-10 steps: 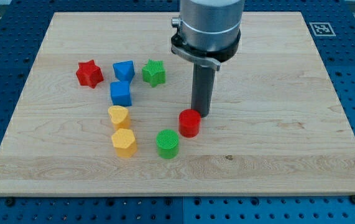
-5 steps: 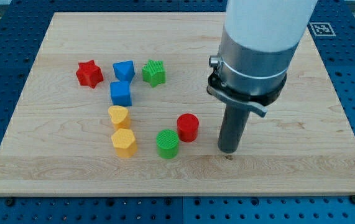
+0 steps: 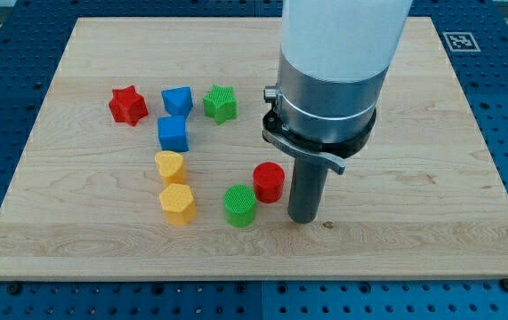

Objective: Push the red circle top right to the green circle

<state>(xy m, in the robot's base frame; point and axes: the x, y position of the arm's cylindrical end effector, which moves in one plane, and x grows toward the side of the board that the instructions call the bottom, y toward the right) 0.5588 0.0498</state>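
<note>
- red circle (image 3: 269, 181): short upright cylinder, flat top, ribbed side, solid red, standing on the wooden board (image 3: 431, 178).
- landmark = green circle (image 3: 239, 204). red circle sits just up and to the view's right of it, close; can't tell if the two touch.
- my tip (image 3: 303, 219) is on the board, right of the green circle and just lower-right of the red circle, very near it; contact not clear.
- no pincer on this arm, just the straight dark rod, so nothing spread, pressed or pinching.
- count: eight blocks in all.
- reds, two: the red circle plus a red star (image 3: 127, 105), far up-left of the green circle.
- greens, two: the green circle plus a green star-like block (image 3: 221, 103), above it.
- blues, two: one blue cube (image 3: 173, 135) up-left of the green circle, one blue block (image 3: 177, 100) above that; shape unclear.
- yellows, two: yellow hexagon (image 3: 178, 204) left of the green circle, level with it; a yellow block (image 3: 170, 166) just above the hexagon, shape unclear.
</note>
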